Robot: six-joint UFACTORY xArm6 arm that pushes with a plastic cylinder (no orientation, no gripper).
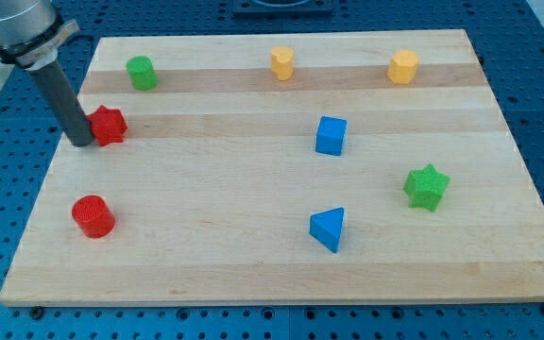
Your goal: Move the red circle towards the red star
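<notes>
The red circle (93, 215) stands on the wooden board near the view's lower left. The red star (110, 125) lies above it, near the board's left edge. My tip (81, 143) rests on the board right against the red star's left side, well above the red circle.
A green circle (141, 73) sits at the top left. A yellow block (282, 63) and a yellow hexagon-like block (403, 67) sit along the top. A blue cube (331, 135), a blue triangle (328, 229) and a green star (426, 186) lie to the right. The board's left edge (47, 179) is close.
</notes>
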